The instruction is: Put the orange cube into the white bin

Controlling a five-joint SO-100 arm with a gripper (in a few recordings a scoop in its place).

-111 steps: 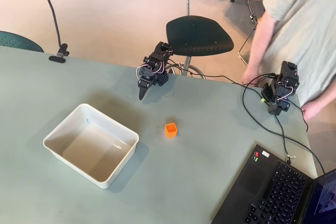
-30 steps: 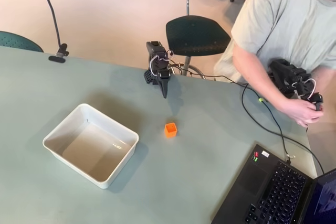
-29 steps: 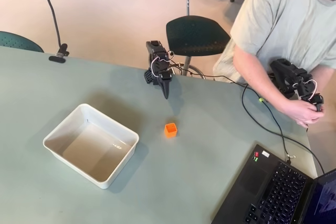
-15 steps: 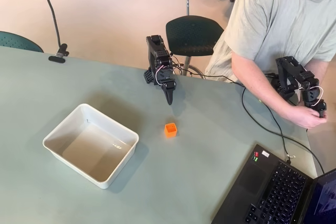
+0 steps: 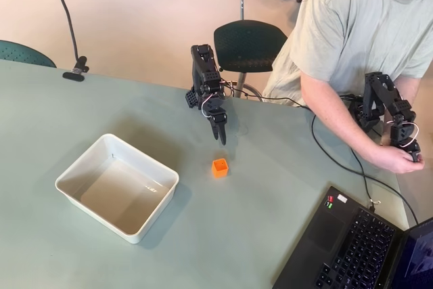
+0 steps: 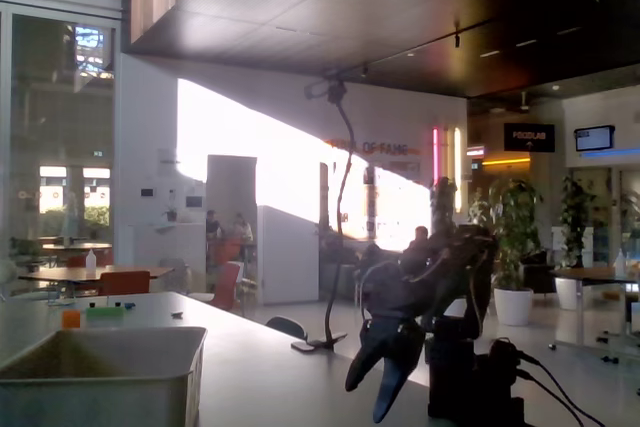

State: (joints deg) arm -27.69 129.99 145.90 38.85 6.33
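Overhead, the orange cube point(image 5: 219, 168) sits beside the white bin point(image 5: 71, 170)

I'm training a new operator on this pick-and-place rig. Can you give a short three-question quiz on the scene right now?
1. True or false: the cube lies inside the bin.
2. In the overhead view, the gripper is: A) above the cube in the picture, apart from it; B) gripping the cube; C) over the bin.
3. Fill in: at the overhead view's lower right sits a ____.

Key: 1 false; 2 A; 3 laptop.
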